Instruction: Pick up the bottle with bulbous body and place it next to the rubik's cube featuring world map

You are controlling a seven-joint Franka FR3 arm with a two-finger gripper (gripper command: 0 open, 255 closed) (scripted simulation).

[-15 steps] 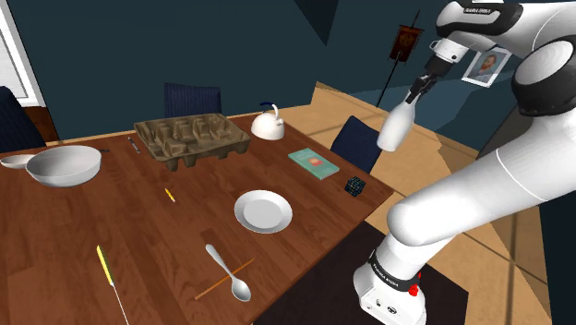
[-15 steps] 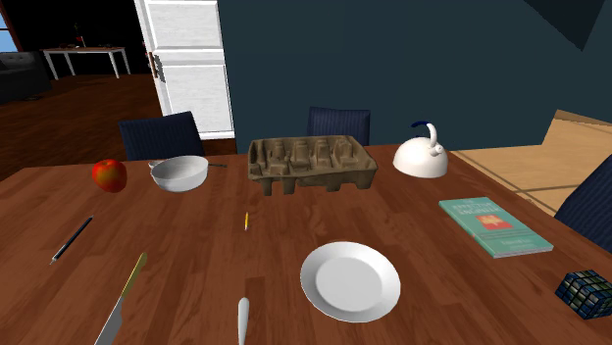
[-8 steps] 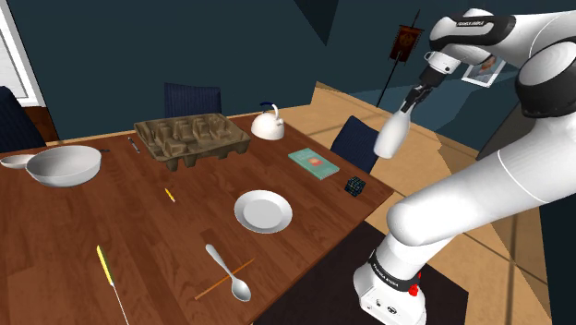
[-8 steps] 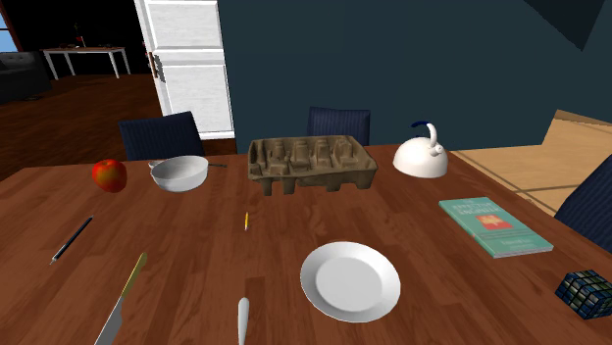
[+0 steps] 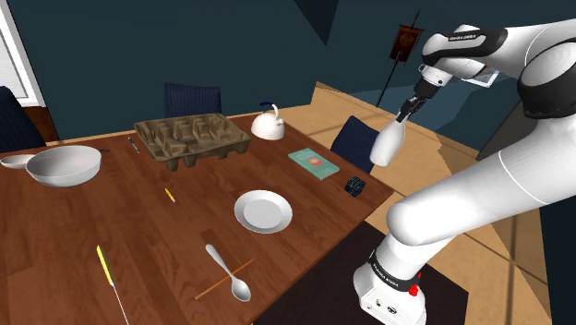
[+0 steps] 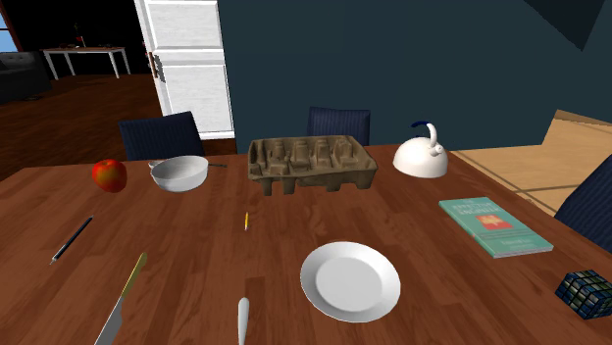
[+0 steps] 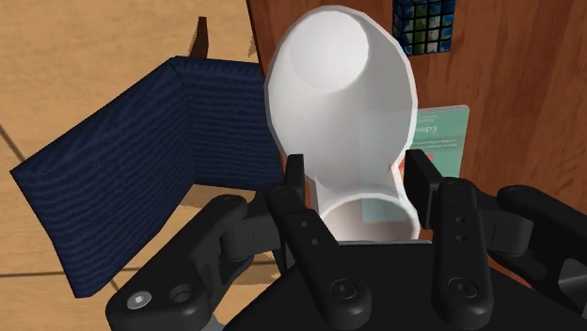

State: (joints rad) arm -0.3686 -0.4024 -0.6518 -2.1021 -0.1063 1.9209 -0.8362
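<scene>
Bottle [image 5: 388, 144], white and bulbous, hangs slightly tilted, neck uppermost, from the claw [image 5: 407, 108]. It is aloft beyond the edge of the surface [image 5: 138, 231], above a dark blue chair [image 5: 354, 141]. In the wrist view the claw's fingers [image 7: 294, 181] pinch the narrow neck, and the wide body points down toward the rubik's cube [image 7: 425, 23]. The cube sits near the surface's edge, with a teal book [image 5: 315, 162] close by. Likely hazards: the neck may slip or pivot between the fingers under the body's weight. A release here would drop the bottle onto the chair. A careless descent could knock the cube or set the base partly on the book.
</scene>
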